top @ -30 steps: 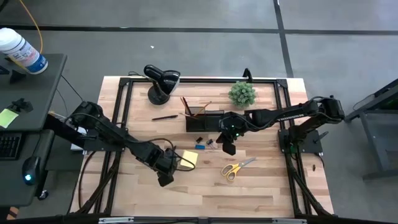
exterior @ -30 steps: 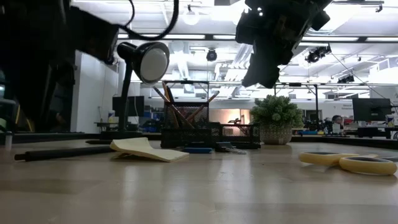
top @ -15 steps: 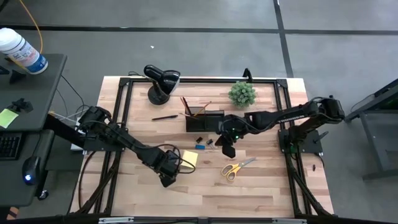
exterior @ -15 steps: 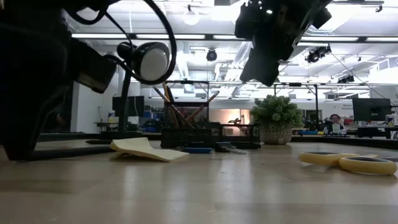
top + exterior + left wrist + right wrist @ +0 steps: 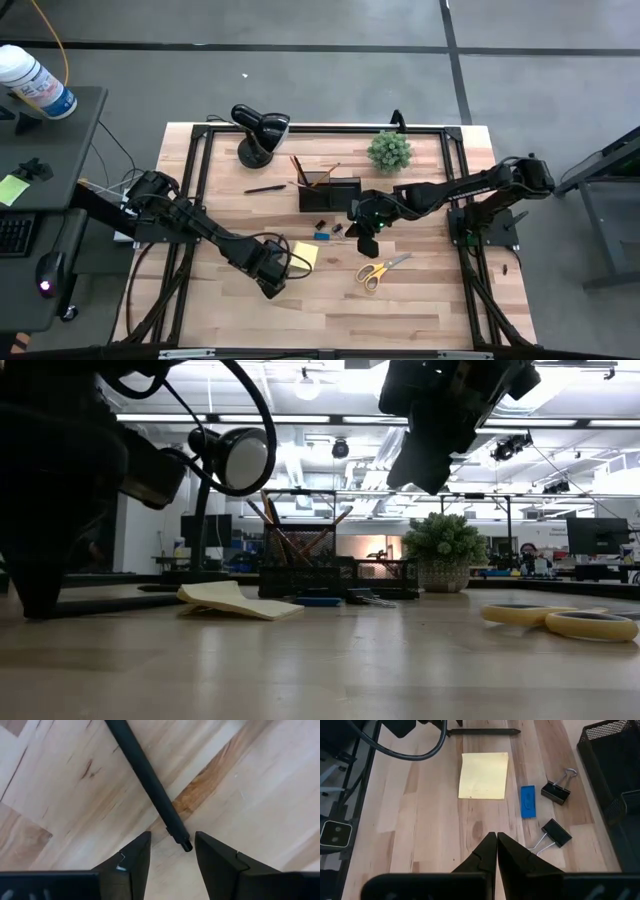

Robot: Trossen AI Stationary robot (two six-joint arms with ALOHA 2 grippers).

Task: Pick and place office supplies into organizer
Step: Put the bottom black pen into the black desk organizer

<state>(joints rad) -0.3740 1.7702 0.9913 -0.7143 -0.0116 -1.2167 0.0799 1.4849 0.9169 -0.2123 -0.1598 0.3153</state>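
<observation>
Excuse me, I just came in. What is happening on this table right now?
A two-armed robot is tidying office supplies into the black organizer. The left claw is open and low over the table, its fingers on either side of the tip of a dark pen, not yet gripping it. The right claw is shut and empty, above the binder clips and the blue block. The sticky-note pad and scissors lie on the table.

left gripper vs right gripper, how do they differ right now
The left gripper is open, its fingers either side of a black pen's tip; the right gripper is shut and holds nothing. The left is low at the table; the right hangs above the binder clips. Both point down at the wood.
</observation>
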